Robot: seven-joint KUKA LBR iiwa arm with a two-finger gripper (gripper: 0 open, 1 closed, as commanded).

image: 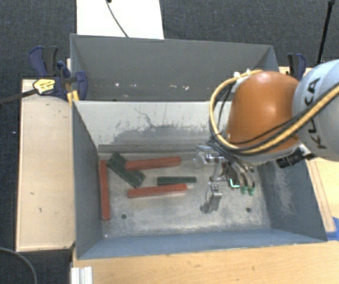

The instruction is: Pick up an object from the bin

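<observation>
Metal gripper (209,201) low over bare floor of grey metal bin (175,132), right of centre, open or closed: can't tell, nearest things lie to its left, flat red-brown bar (157,190), short dark green bar (176,181) just beyond it, both clear of gripper

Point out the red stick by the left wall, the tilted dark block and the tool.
Red stick (105,191): camera view, middle of its length.
Dark block (125,169): camera view, centre of its top face.
Tool (209,204): camera view, at its lower tip.
</observation>
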